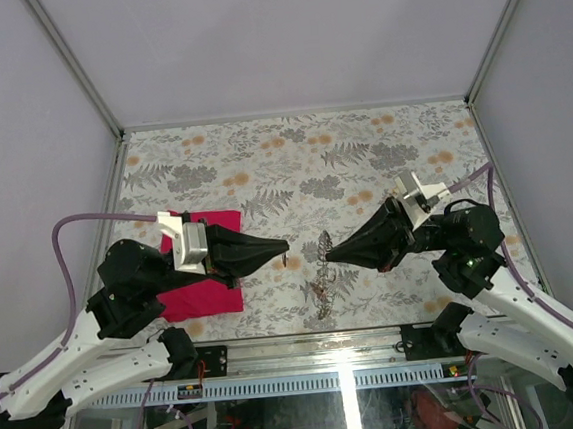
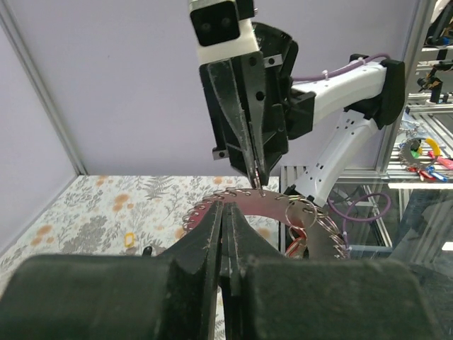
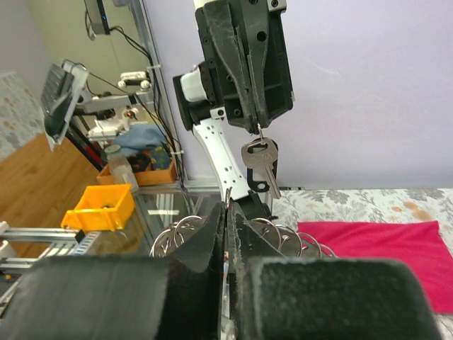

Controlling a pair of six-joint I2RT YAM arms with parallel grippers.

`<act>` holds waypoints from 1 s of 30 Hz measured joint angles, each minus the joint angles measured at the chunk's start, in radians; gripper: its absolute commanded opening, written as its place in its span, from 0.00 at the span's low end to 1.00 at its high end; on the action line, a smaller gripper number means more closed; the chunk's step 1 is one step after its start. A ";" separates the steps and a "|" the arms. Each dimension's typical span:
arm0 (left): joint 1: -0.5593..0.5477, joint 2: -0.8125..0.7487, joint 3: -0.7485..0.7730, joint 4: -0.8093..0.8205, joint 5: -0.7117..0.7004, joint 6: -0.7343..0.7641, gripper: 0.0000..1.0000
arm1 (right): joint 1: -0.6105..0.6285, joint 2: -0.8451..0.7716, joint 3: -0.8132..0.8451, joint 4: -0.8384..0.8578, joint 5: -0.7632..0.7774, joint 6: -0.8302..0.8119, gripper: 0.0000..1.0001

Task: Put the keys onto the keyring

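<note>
Even, diffuse light is recorded across the table (image 1: 362, 158), with only faint, soft shadows on it. A bright glare streak is noted just beyond the table's near edge. Left gripper (image 2: 225, 211) and right gripper (image 3: 226, 211) are rendered blurred in the foreground.

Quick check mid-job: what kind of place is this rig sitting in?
Likely a robotics lab test cell: an aluminium frame with pale lilac walls encloses a floral-patterned table cover, and beyond it sit an orange plastic bin and cabled equipment racks.
</note>
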 measured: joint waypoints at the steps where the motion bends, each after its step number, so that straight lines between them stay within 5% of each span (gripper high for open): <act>1: 0.000 0.002 0.000 0.012 0.009 -0.003 0.00 | 0.000 0.009 -0.004 0.034 0.000 0.022 0.00; 10: 0.000 0.048 0.002 0.094 0.079 -0.021 0.00 | 0.000 0.062 -0.013 0.244 0.007 0.174 0.00; 30: 0.000 0.095 0.025 0.127 0.129 -0.026 0.00 | 0.024 0.119 -0.024 0.304 0.050 0.270 0.00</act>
